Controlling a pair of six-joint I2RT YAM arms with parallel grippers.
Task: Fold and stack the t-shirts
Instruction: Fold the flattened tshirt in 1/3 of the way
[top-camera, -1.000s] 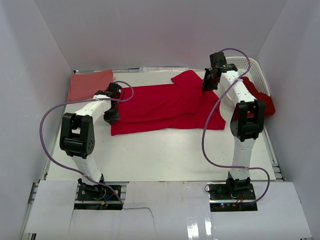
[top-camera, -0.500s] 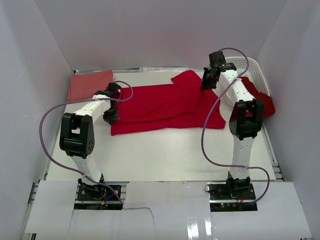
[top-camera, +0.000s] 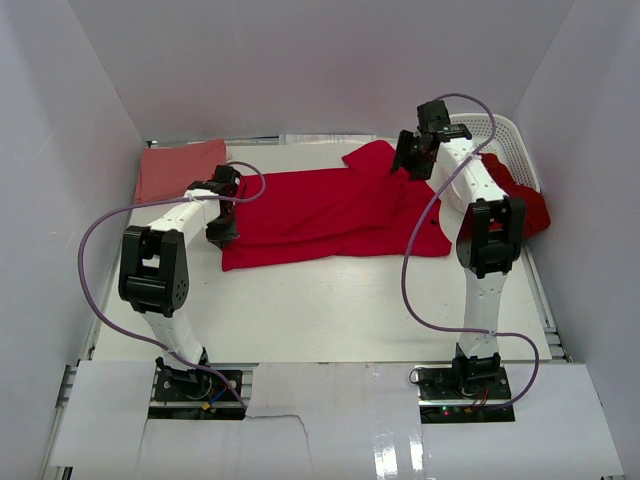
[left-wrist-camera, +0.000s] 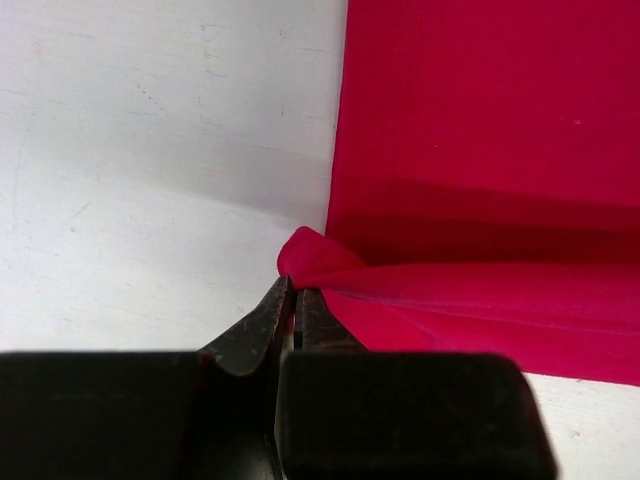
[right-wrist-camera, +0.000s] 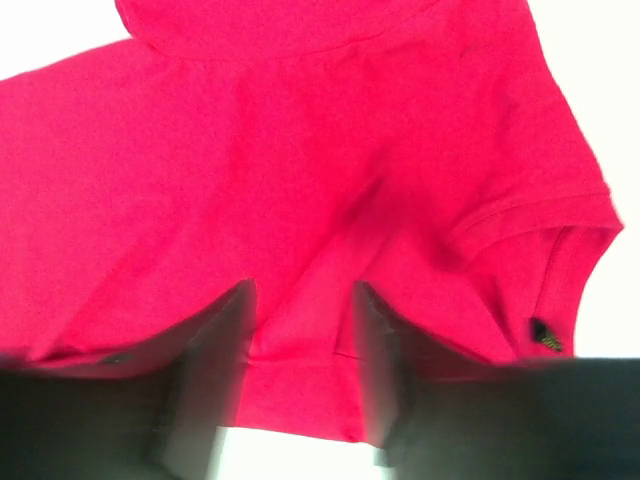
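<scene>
Left gripper (left-wrist-camera: 291, 300) clamped tight on a bunched corner of the red t-shirt (left-wrist-camera: 480, 150), cloth spreading flat ahead of its jaws. Right gripper (right-wrist-camera: 300, 345) hung spread wide, blurred, that shirt's sleeve end under and beyond its fingers (right-wrist-camera: 212, 380). Salmon-pink t-shirt (top-camera: 180, 170) lay farther off, left of the left jaws.

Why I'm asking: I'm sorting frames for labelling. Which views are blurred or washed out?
Right wrist: the right fingers are blurred, the table blown white. Left wrist: crisp on the red shirt, the left fingers dark. Top: sharp, evenly lit, glare on the near white panel.
</scene>
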